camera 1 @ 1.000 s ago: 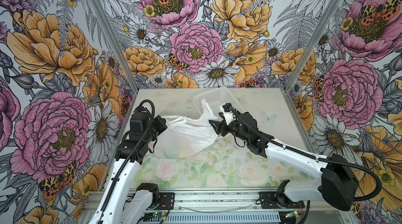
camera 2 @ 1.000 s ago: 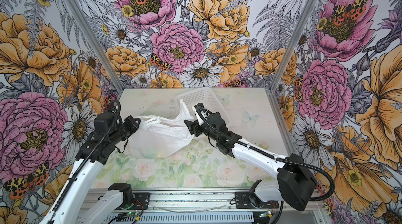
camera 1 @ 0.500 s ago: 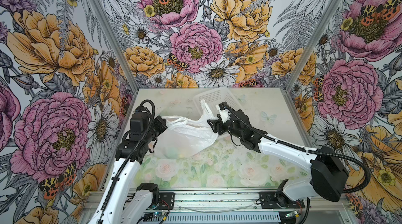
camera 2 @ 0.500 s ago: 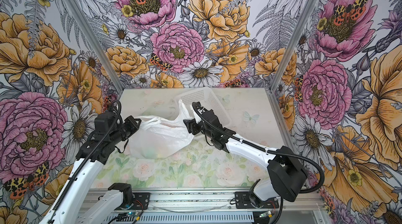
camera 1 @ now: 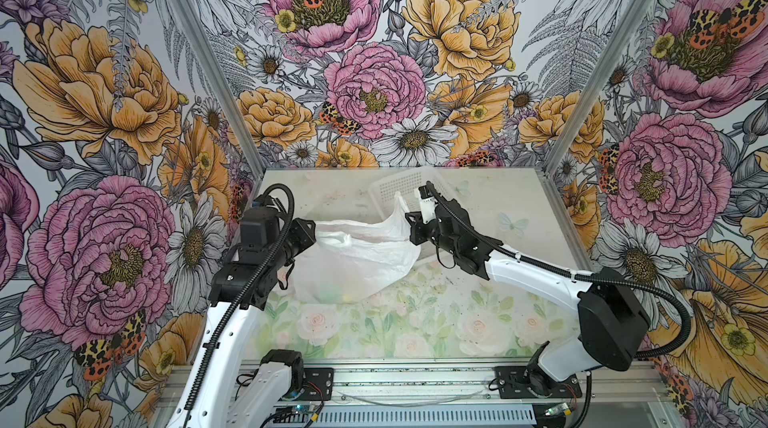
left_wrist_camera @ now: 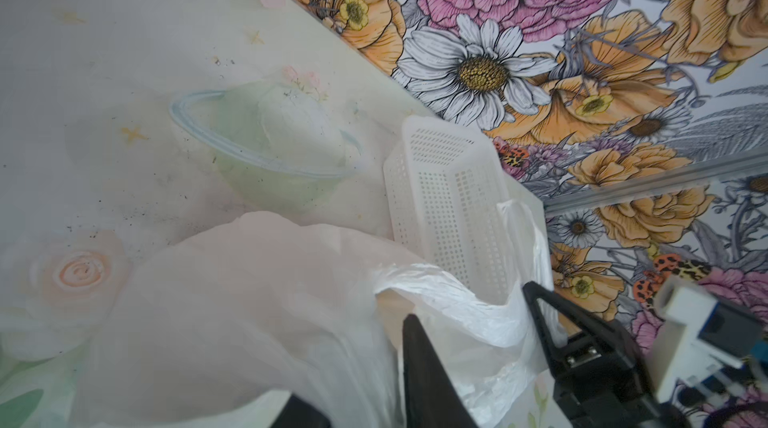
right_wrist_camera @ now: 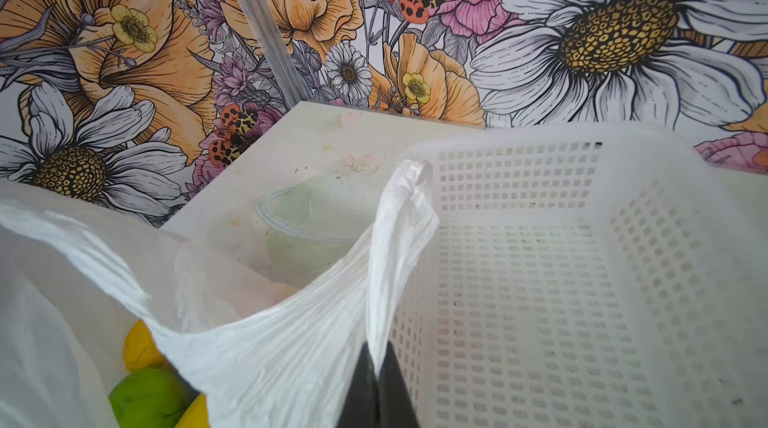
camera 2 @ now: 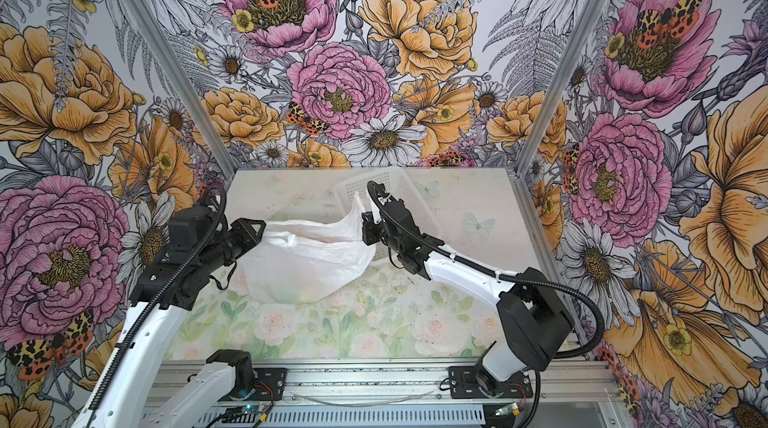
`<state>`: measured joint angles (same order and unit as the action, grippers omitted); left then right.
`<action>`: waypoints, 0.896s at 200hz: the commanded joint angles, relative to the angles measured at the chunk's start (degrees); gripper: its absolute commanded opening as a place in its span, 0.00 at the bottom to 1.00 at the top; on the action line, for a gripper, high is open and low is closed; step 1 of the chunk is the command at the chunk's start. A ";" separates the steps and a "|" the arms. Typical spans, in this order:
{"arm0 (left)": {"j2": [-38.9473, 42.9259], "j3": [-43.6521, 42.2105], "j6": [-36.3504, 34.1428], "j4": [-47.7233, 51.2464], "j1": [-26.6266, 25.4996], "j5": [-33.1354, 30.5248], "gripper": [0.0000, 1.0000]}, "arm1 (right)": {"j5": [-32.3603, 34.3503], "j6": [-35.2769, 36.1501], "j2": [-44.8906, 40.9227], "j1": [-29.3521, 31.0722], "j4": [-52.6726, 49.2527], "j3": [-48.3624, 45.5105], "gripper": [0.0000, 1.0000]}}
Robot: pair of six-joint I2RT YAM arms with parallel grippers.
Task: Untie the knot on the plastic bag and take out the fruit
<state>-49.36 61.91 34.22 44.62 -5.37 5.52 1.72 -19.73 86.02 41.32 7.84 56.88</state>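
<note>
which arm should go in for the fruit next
Probably left: the right gripper is shut on the plastic bag's handle, holding its mouth up, while the left gripper is open at the rim.

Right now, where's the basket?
In both top views, the basket sits at the table's far edge, right of centre, just behind the bag and the right gripper.

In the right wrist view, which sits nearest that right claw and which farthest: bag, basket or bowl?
1. bag: its handle is pinched in the right gripper.
2. basket: right beside the gripper, not held.
3. bowl: farther back, beyond the bag.
</note>
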 commanded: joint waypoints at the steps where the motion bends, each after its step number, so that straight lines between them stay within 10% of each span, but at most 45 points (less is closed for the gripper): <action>1: -0.18 5.88 -3.75 2.26 0.80 -6.00 0.47 | -1.40 -0.16 -4.23 -0.03 4.84 -3.11 0.00; 85: -19.49 31.20 -19.71 0.82 -0.35 -1.53 0.91 | -6.66 1.25 -8.23 -0.10 7.03 -6.52 0.00; 125: -31.54 36.66 -39.84 0.93 -12.67 -4.53 0.96 | -7.96 1.50 -9.76 -0.10 7.28 -7.13 0.00; 179: -34.22 20.97 -63.66 1.52 -31.47 -22.74 0.97 | -5.50 0.36 -9.66 -1.08 7.19 -7.76 0.00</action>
<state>-85.32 88.16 -16.69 43.99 -33.23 -8.05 -4.78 -18.85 77.32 41.19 13.15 49.47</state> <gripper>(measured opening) 0.985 0.049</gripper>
